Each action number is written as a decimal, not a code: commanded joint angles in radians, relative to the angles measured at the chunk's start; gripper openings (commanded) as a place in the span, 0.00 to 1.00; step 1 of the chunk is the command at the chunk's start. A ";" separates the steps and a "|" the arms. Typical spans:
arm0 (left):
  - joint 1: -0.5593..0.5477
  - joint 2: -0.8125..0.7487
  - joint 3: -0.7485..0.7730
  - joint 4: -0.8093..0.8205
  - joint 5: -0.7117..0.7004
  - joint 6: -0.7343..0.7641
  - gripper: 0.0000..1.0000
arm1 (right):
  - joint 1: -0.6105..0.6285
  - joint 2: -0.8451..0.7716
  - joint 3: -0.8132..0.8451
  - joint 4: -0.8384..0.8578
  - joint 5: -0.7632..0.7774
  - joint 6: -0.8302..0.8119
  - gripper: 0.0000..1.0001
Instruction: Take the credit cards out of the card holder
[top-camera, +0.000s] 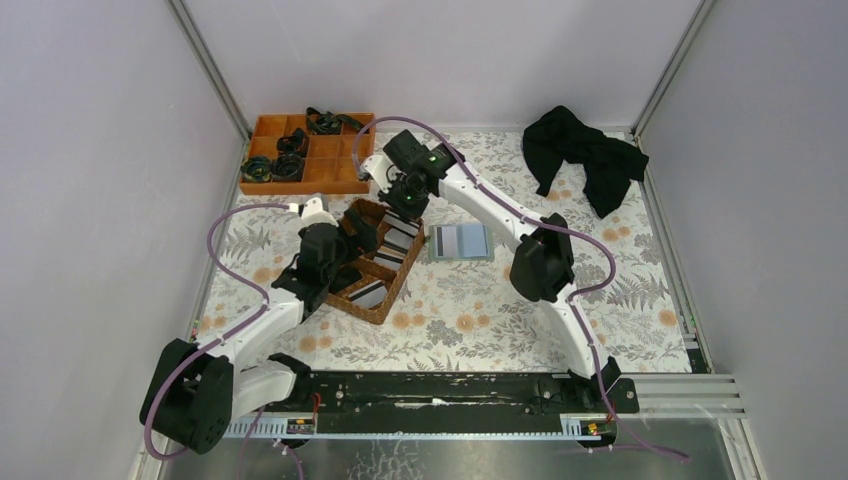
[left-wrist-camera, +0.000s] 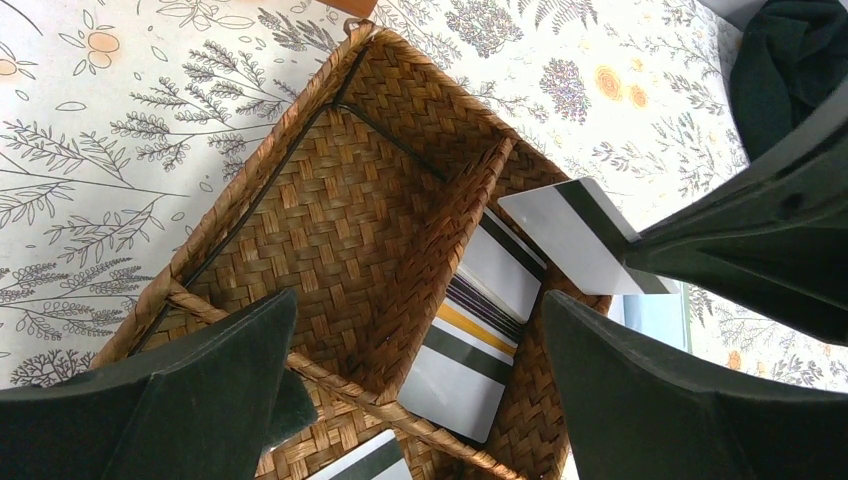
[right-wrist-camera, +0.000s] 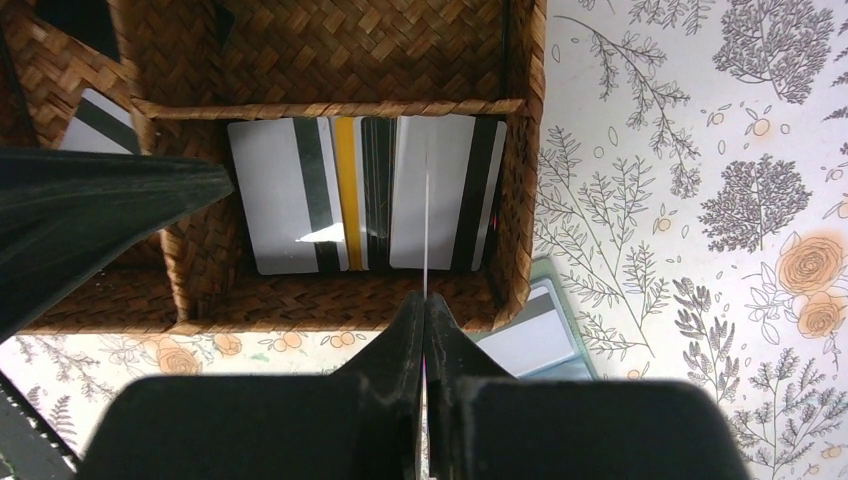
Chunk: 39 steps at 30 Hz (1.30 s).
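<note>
While the right jaws pinch a credit card (left-wrist-camera: 570, 235) above the basket (right-wrist-camera: 330, 107), likely for release next, the left jaws gape empty.

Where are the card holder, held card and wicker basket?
card holder (top-camera: 439, 244): top view, left edge strip.
held card (left-wrist-camera: 562, 238): left wrist view, white face.
wicker basket (left-wrist-camera: 340, 200): left wrist view, bare compartment floor.

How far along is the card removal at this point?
Done: several cards lie in the wicker basket. In hand: the right gripper pinches one card above it; the left gripper is open. Left: the card holder holds at least one more.
</note>
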<state>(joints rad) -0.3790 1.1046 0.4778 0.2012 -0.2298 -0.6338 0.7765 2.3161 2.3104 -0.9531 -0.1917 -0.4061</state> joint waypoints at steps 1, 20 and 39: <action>0.009 0.001 -0.010 0.049 0.004 0.023 1.00 | 0.006 0.040 0.038 -0.011 0.047 -0.018 0.00; 0.017 0.041 -0.008 0.064 0.028 0.025 1.00 | 0.004 0.049 -0.042 0.105 0.082 0.014 0.19; 0.019 0.047 -0.002 0.092 0.084 0.051 1.00 | 0.000 -0.401 -0.478 0.509 0.071 0.144 0.68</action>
<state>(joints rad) -0.3653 1.1500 0.4755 0.2371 -0.1783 -0.6273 0.7799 2.1014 1.9461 -0.6231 -0.1040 -0.3260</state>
